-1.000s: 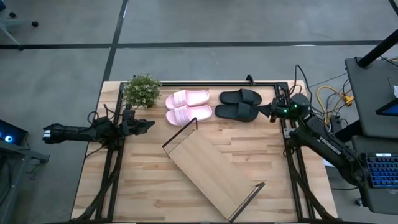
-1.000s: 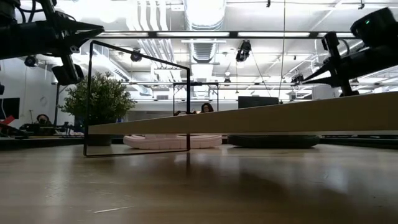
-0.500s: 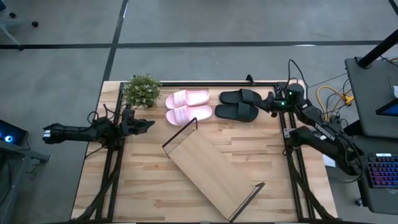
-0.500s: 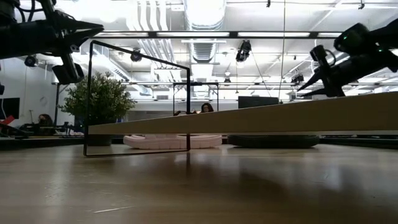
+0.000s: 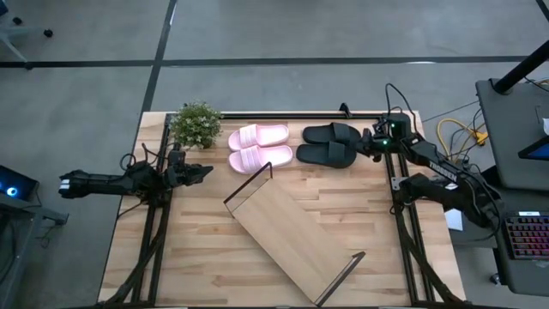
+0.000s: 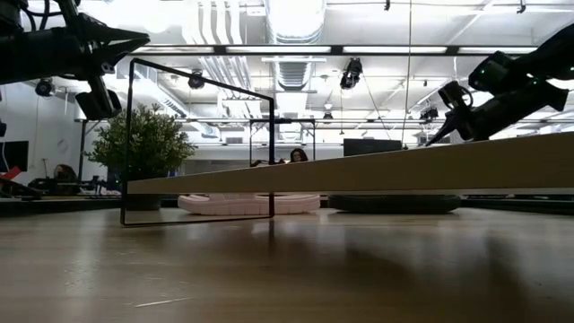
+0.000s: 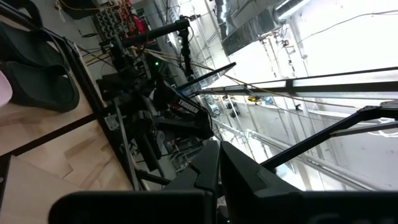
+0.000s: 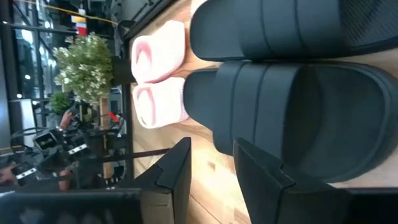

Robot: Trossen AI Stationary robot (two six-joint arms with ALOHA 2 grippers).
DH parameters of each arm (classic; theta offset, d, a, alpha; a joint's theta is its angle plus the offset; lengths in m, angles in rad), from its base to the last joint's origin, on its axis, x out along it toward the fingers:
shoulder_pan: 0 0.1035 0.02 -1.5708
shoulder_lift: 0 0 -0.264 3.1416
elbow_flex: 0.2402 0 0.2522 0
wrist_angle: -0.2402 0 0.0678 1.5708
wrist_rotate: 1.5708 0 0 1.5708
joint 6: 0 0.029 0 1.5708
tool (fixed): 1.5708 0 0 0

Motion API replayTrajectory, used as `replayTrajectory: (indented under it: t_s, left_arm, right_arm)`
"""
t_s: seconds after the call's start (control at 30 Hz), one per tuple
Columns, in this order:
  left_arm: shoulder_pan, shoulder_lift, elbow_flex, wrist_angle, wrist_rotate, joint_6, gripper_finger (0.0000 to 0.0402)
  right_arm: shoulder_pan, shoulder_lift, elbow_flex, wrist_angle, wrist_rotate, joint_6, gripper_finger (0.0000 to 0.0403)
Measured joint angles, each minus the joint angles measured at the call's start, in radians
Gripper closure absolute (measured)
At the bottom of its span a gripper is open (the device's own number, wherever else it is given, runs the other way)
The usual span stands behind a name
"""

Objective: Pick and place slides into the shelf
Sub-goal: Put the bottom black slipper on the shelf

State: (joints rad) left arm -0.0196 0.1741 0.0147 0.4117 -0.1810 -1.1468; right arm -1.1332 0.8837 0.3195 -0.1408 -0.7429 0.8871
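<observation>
Two black slides (image 5: 328, 143) lie side by side at the far right of the table, soles down; in the right wrist view the black slides (image 8: 292, 112) fill the upper right of the picture. Left of them lie two pink slides (image 5: 259, 147). The shelf (image 5: 292, 242), a long light-wood board with black wire frame ends, stands slantwise in the middle of the table. My right gripper (image 5: 367, 143) hovers just right of the black slides, pointing at them and tipped downward; the right gripper (image 8: 211, 158) is open and holds nothing. My left gripper (image 5: 206, 171) waits shut at the table's left, above the table top.
A small potted plant (image 5: 196, 124) stands at the far left, beside the pink slides. A black frame rail (image 5: 283, 114) runs along the far edge, and others run down both sides. Bare tabletop (image 5: 214, 257) lies near, on either side of the shelf.
My right gripper has swung toward the table's far edge and closer to the black slides, tipping downward as it went. Its fingers, shut a second ago, now stand apart. The slides and the shelf have not moved.
</observation>
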Motion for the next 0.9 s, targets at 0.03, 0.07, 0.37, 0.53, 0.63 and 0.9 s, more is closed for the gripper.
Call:
replayTrajectory:
  t_s: [0.03,0.07,0.37,0.53,0.63,0.9]
  left_arm:
    - [0.000,0.000,0.000,0.000,0.000,0.000,0.0402]
    - [0.000,0.000,0.000,0.000,0.000,0.000,0.0402]
    - [0.000,0.000,0.000,0.000,0.000,0.000,0.0402]
    - [0.000,0.000,0.000,0.000,0.001,0.001,0.0402]
    - [0.000,0.000,0.000,0.000,0.001,0.001,0.0402]
    - [0.000,0.000,0.000,0.000,0.003,0.001,0.0402]
  right_arm:
    - [0.000,0.007,0.000,-0.008,0.000,-0.008,0.0287]
    - [0.000,0.014,0.000,-0.016,0.000,-0.017,0.0286]
    - [0.000,0.050,-0.001,-0.036,0.002,-0.060,0.0284]
    - [0.000,0.073,-0.007,-0.039,0.002,-0.076,0.0284]
    - [0.000,0.086,-0.019,-0.039,0.002,-0.085,0.0284]
    - [0.000,0.079,-0.084,0.019,-0.001,-0.077,0.0284]
